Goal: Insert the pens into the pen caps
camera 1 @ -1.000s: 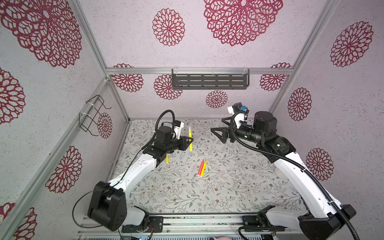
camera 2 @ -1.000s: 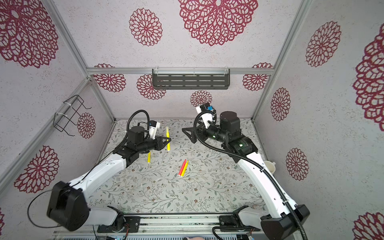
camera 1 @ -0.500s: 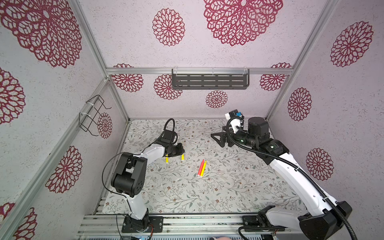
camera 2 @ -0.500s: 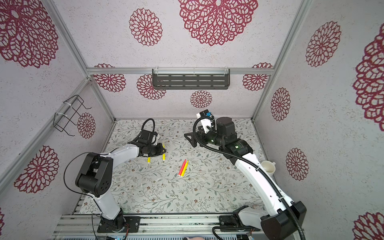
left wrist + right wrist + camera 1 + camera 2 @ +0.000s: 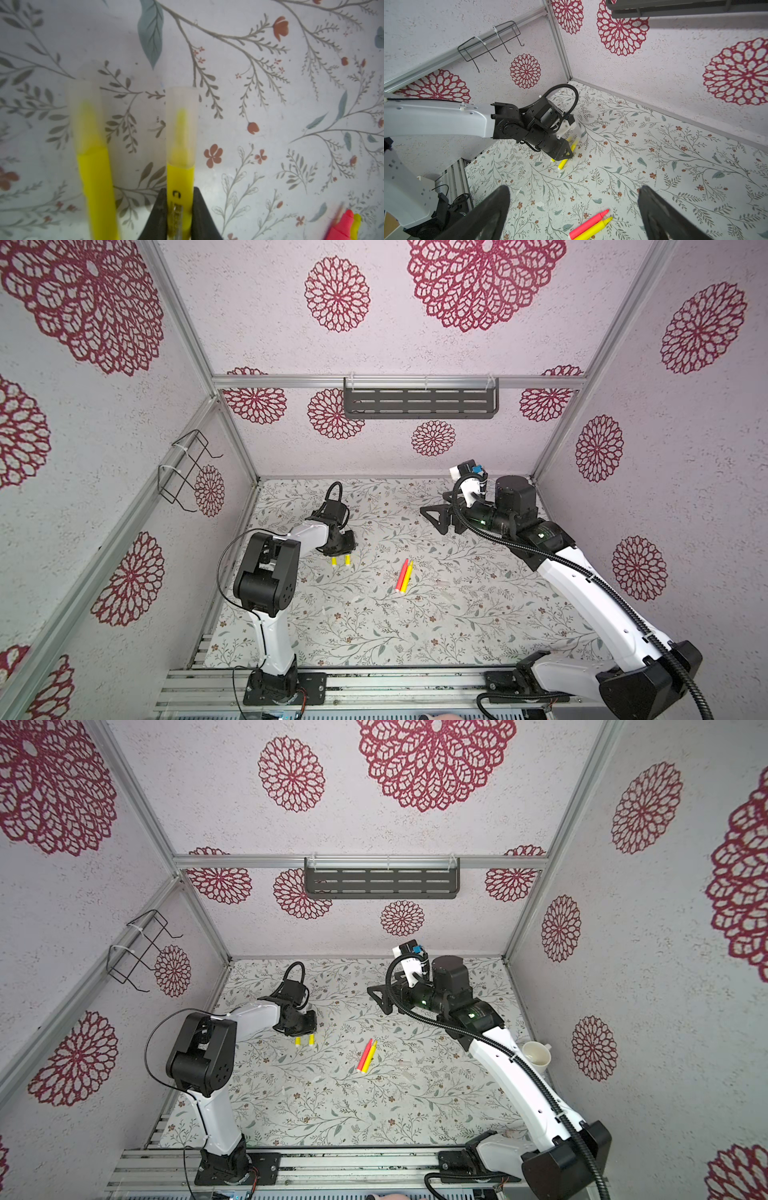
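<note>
My left gripper (image 5: 180,192) is down at the table on the left, shut on a yellow pen (image 5: 180,178) whose tip sits inside a clear pen cap (image 5: 181,124). A second yellow pen (image 5: 93,176), also wearing a clear cap (image 5: 85,108), lies right beside it. Both top views show these two pens' ends (image 5: 333,562) (image 5: 311,1039) sticking out from under the gripper. A red-pink pen (image 5: 402,574) and a yellow pen (image 5: 408,574) lie side by side, uncapped, mid-table. My right gripper (image 5: 432,518) hangs open above the back right, holding nothing.
A small pale loose piece, perhaps a cap (image 5: 539,203), lies on the floral mat between the pen pairs. A white cup (image 5: 536,1052) stands by the right wall. A dark rack (image 5: 419,404) hangs on the back wall and a wire basket (image 5: 187,472) on the left wall.
My left arm has come down from mid-air to the table with the yellow pen, setting it beside the other yellow one. The right gripper has sunk slightly and stays open.
</note>
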Controlling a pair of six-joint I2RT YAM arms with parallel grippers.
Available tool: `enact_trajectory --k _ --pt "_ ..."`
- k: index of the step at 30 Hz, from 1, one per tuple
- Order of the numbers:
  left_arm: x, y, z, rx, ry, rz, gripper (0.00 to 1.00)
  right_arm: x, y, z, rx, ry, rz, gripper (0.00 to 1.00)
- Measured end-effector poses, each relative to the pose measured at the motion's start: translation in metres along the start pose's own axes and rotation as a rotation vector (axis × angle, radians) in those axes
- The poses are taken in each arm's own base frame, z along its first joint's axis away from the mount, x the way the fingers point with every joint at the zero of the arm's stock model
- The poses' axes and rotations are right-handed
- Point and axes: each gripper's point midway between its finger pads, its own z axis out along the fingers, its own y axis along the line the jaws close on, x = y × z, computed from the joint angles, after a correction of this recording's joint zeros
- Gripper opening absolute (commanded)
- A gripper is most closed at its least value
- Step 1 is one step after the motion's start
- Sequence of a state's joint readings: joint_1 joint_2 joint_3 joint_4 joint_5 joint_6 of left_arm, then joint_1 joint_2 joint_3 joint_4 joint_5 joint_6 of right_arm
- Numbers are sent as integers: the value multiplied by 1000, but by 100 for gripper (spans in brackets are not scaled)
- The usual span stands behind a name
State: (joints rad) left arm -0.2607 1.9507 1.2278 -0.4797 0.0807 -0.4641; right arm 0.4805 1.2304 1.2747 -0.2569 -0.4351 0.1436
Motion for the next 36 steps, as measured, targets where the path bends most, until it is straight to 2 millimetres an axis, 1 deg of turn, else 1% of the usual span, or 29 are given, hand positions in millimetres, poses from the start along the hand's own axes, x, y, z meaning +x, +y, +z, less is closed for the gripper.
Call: enact_trajectory --k 2,3,6,9,11,12,13,15,17,19,20,21,22,23,24,26,28,29,31,32,34,36 --pt "-2 3 -2 -19 -7 3 48 2 0 0 -3 2 1 99" --pt "-3 4 -2 -27 -10 6 66 2 1 -1 -6 2 0 99" --pt "-6 7 -4 -52 -19 1 71 1 2 -2 -7 -2 -1 99" --pt "-4 10 -10 -83 -21 4 72 0 3 -4 -5 -6 -3 99" --pt "-4 7 -22 -106 -39 19 72 -1 1 -7 12 -8 -2 99" --pt "-6 3 -33 -108 -58 31 71 -1 0 -9 25 -9 5 99" --pt "-8 -7 -46 -102 -89 51 71 -1 -4 -10 48 -11 11 99" --pt "-17 -37 -80 -55 -169 102 68 1 -13 -14 106 -8 43 99" --pt "-25 -83 -120 39 -267 171 63 6 -25 -16 173 3 87 99" --pt "-24 -124 -149 134 -321 229 59 16 -37 -17 227 22 123 99" --pt "-20 -143 -158 179 -330 257 56 24 -44 -17 258 40 146 98" --pt "-15 -158 -163 211 -328 283 52 32 -50 -17 283 56 163 97" --pt "-6 -172 -162 241 -312 309 47 42 -57 -17 309 75 184 96" --pt "5 -181 -157 257 -284 333 44 53 -63 -18 334 94 202 96" --pt "14 -186 -149 262 -256 349 41 63 -68 -19 354 111 219 95" --pt "38 -190 -123 256 -170 374 36 84 -77 -24 392 145 255 93" --pt "60 -184 -94 230 -81 383 32 96 -81 -29 408 158 276 91" --pt "71 -178 -80 210 -37 383 31 98 -81 -32 412 156 282 89" --pt "87 -168 -61 181 29 378 30 99 -80 -35 413 146 290 85" --pt "92 -164 -55 172 51 376 30 98 -79 -36 410 137 292 83" --pt "96 -162 -50 163 69 373 29 93 -78 -38 402 118 289 81" --pt "96 -164 -51 169 68 374 28 90 -77 -37 395 104 285 80"
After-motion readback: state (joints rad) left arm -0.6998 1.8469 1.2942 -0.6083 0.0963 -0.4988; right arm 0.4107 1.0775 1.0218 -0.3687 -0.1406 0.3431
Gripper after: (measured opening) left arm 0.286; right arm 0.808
